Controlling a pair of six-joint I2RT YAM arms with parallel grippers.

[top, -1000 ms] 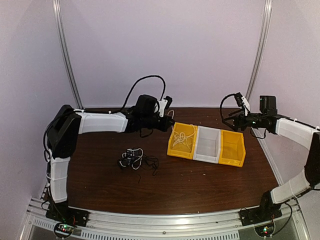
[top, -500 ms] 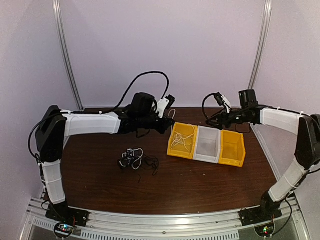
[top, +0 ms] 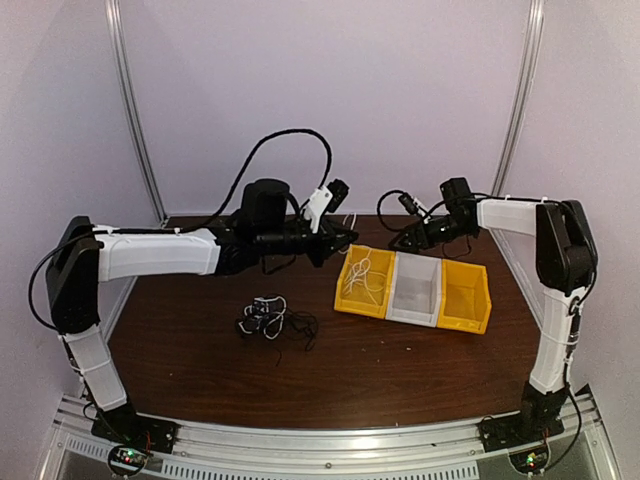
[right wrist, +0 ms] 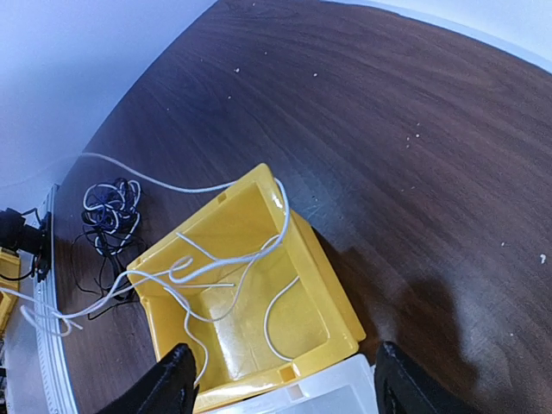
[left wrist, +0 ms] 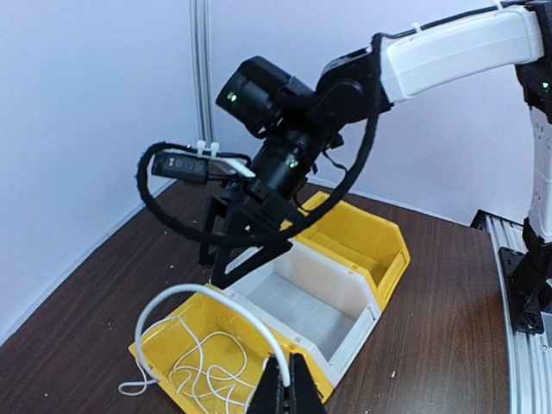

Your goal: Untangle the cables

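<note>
A white cable [left wrist: 207, 302] arches up from the left yellow bin [left wrist: 219, 318], with most of its length coiled inside. My left gripper [left wrist: 287, 379] is shut on the cable's upper end, just above the bin's back left corner, and also shows in the top view [top: 345, 238]. My right gripper [right wrist: 285, 388] is open and empty, hovering over the same bin [right wrist: 336, 293] from the far side [top: 405, 238]. A clump of dark cables with some white cord [top: 268, 318] lies on the table left of the bins. It also shows in the right wrist view [right wrist: 108, 207].
A white bin [top: 415, 290] and a second yellow bin [top: 465, 297] stand joined to the right of the first, and both hold nothing. The two arms meet closely over the bins. The brown table [top: 400, 370] has walls at the back and sides.
My right arm has swung left from the table's right side to over the left yellow bin. My left arm has stretched further right and risen, lifting the white cable's end.
</note>
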